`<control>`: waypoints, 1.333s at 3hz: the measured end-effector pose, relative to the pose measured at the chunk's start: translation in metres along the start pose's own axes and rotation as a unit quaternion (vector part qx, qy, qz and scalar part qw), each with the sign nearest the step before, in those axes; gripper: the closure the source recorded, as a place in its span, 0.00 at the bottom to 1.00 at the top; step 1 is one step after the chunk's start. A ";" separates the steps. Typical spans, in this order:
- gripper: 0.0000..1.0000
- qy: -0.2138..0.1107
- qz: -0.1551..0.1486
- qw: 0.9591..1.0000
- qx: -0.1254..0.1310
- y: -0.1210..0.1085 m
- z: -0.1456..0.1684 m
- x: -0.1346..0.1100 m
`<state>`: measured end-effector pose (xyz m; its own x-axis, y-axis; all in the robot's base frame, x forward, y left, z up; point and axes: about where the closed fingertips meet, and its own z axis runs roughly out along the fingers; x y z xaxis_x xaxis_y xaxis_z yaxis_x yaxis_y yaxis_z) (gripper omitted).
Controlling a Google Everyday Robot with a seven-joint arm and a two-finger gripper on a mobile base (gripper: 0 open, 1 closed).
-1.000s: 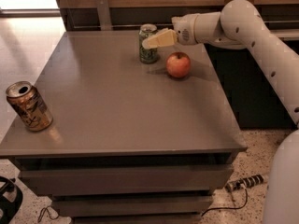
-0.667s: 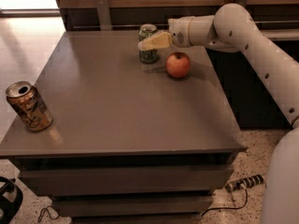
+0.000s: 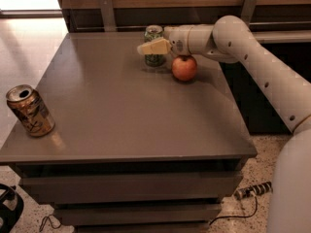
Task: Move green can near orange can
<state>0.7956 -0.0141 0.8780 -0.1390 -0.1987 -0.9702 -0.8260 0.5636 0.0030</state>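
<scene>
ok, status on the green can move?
Gripper at green can, far edge of table. Green can upright, not yet near orange can at near-left corner. Apple close beside green can, off the direct line.

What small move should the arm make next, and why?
Probably a slight lift of the green can, once the grip is sure. The gripper is at the can on the far side of the table, the apple stands close beside it, and the orange can sits far off at the near left corner.
</scene>
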 end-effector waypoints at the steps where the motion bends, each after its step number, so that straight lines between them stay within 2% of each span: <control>1: 0.39 0.001 0.000 1.000 -0.002 0.002 0.002 0.000; 3: 0.86 0.001 0.000 1.000 -0.005 0.004 0.005 -0.001; 4: 1.00 0.001 0.000 1.000 -0.005 0.004 0.005 -0.001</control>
<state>0.7952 -0.0075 0.8783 -0.1396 -0.2000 -0.9698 -0.8312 0.5560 0.0050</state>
